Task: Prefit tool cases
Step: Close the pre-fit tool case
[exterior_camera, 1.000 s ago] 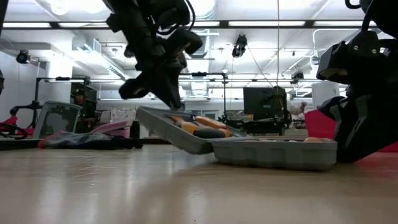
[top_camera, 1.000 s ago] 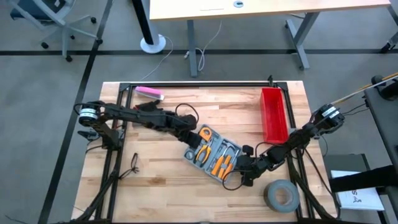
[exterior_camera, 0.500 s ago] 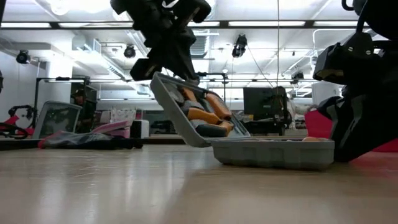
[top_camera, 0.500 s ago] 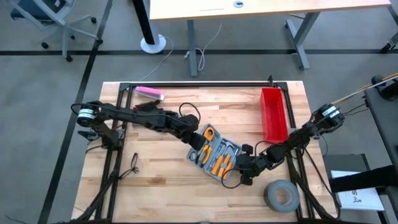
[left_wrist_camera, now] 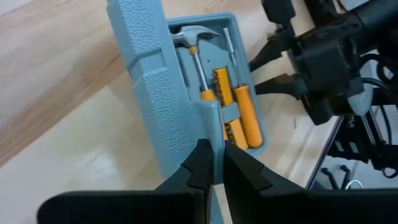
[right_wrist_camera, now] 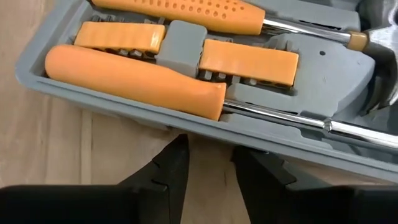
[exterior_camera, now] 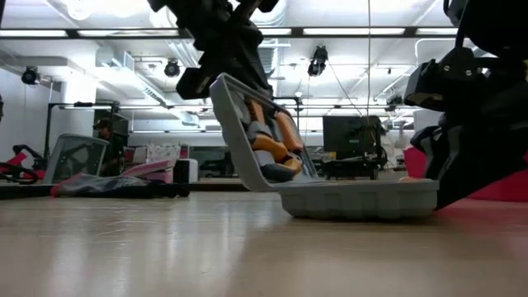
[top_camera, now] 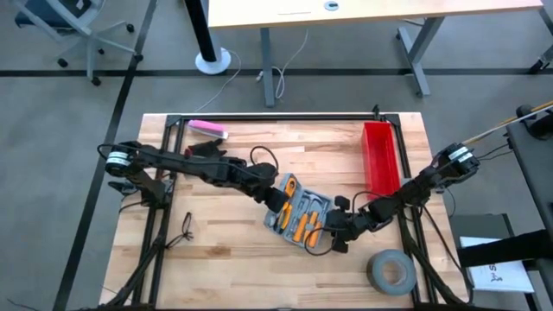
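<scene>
Tool case lies mid-desk, its lid half raised steeply over the tool-filled base. Left end effector is clamped together on the lid's free edge. Right end effector, fingers apart, braces at the base's outer edge. Swing the lid about its hinge in a smooth arc; keep the base pinned so the orange-handled tools stay seated.
</scene>
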You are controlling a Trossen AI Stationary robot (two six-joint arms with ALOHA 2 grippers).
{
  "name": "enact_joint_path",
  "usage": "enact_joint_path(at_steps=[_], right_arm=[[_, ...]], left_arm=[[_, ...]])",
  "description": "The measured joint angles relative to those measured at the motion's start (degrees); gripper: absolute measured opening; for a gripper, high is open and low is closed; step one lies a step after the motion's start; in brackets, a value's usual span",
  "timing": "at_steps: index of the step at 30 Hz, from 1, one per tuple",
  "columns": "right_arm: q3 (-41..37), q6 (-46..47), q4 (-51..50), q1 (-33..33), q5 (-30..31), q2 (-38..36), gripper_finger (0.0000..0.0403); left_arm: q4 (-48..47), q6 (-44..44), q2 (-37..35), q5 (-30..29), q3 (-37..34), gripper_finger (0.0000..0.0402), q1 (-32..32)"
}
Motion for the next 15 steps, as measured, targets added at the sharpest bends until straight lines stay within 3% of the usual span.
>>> enact_joint_path(at_steps=[15], right_arm=[[0.3,-1.2,0.8,-0.7,-0.2,0.0,0.0113]], left_arm=[[0.7,0.1,2.2,-1.1,3.1,0.002,-1.6]])
